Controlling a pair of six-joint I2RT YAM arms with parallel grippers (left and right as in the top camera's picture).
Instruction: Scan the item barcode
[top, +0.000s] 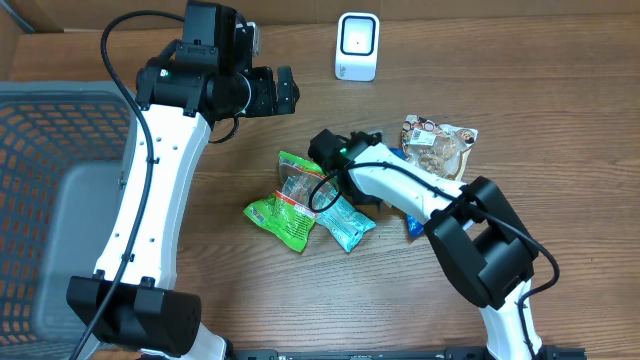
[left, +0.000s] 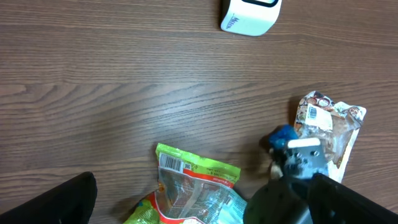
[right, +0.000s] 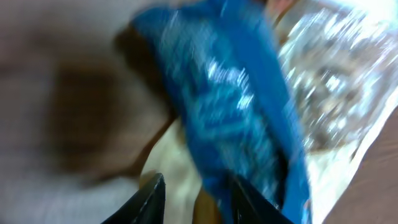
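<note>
Right gripper, fingers slightly parted, blur hiding any pinch, sat at a blue packet beside a clear snack bag, apparently just letting it go; next the gripper needed to move away, leaving it on the table; left gripper hung spread wide.

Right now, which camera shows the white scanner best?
Overhead: the white scanner appears whole and unobstructed. Left wrist crops the scanner at the frame's top edge; right wrist, blurred, misses it entirely.
</note>
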